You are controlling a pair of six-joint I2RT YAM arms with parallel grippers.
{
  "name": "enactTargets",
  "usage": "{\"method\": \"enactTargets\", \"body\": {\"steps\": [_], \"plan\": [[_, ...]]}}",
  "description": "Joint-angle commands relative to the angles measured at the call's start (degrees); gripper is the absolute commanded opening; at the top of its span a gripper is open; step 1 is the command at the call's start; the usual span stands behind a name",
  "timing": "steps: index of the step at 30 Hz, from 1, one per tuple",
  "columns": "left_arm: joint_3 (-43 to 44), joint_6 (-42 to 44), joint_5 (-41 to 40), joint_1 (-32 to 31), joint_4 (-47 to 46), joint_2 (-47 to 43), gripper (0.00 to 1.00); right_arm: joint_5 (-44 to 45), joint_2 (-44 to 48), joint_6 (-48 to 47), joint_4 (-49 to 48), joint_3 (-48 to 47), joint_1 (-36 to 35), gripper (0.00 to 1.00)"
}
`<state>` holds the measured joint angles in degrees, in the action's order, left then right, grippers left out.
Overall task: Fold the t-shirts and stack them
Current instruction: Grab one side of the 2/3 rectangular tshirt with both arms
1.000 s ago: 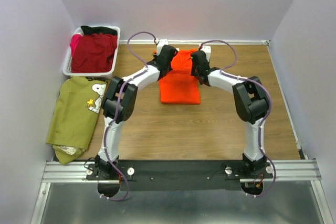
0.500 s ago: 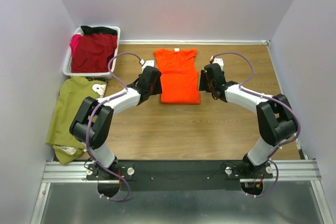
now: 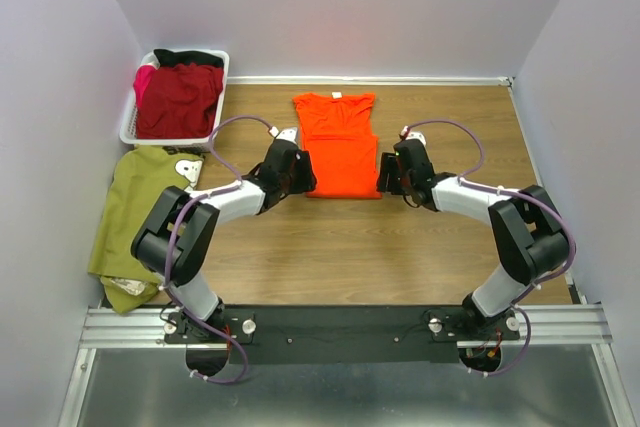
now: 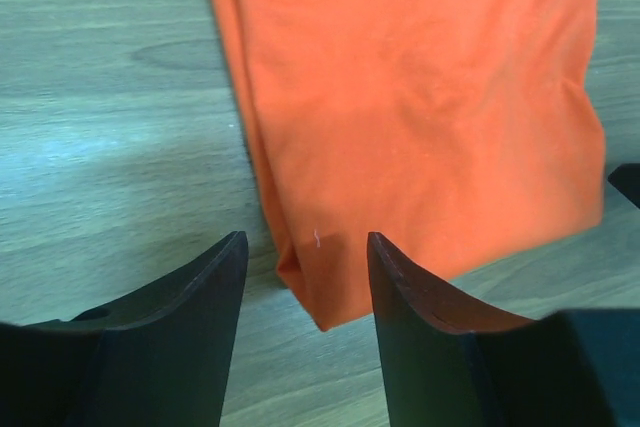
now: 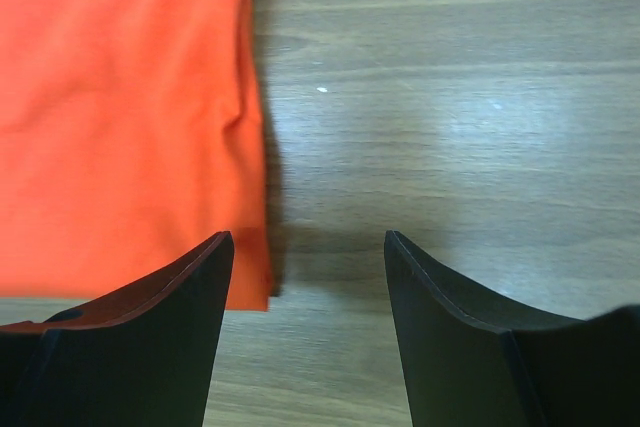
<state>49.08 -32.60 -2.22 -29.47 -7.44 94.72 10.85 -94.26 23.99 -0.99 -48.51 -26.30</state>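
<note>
- Nearest to us, at the left side of the table, an olive green t-shirt with a cartoon-dog print lies spread loosely, partly beneath the left arm's elbow
- A little farther in, the left gripper hovers low at the near left corner of the orange t-shirt; its fingers stand wide apart and hold nothing, and in the left wrist view the corner of the hem lies in the gap between them
- Level with it, the right gripper sits at the near right corner, its jaws a little wider open and empty; here the cloth's edge lies just inside the finger on the shirt's side (most of the gap is over bare wood), so we judge it needs a small shift toward the shirt before it can pinch
- The orange t-shirt lies flat as a narrow strip in mid-table, its long axis running straight away from the arms, hem near and collar far; each arm is equally close to its own corner, so we judge the coming move to be a two-handed lift of the hem toward the collar
- Farthest away, at the back left, a white basket holds a dark red t-shirt, not yet folded
</note>
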Motion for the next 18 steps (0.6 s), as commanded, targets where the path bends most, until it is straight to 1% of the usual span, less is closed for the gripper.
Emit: {"method": "enactTargets", "body": {"steps": [1, 2, 5, 12, 15, 18], "plan": [[-1.3, -1.1, 4.8, 0.1, -4.1, 2.3, 0.57, -5.0, 0.8, 2.2, -6.4, 1.7, -0.4, 0.70], [-1.6, -1.3, 5.6, 0.1, -4.3, 2.2, 0.52, -5.3, 0.6, 2.5, -6.6, 1.7, -0.4, 0.70], [-2.8, -1.6, 6.2, 0.2, -5.5, 2.6, 0.47, -6.8, -0.5, 3.3, -7.8, 1.8, -0.4, 0.70], [-4.3, -1.7, 8.2, 1.3, -7.9, 4.1, 0.40, -10.0, -2.2, 4.8, -8.6, 2.7, -0.4, 0.65], [-4.4, -1.7, 8.3, 1.5, -8.0, 4.5, 0.37, -10.6, -2.6, 5.3, -9.1, 3.5, -0.4, 0.62], [-4.9, -1.7, 8.2, 1.7, -8.0, 4.5, 0.34, -10.6, -3.4, 5.3, -9.6, 4.1, -0.5, 0.56]]}}
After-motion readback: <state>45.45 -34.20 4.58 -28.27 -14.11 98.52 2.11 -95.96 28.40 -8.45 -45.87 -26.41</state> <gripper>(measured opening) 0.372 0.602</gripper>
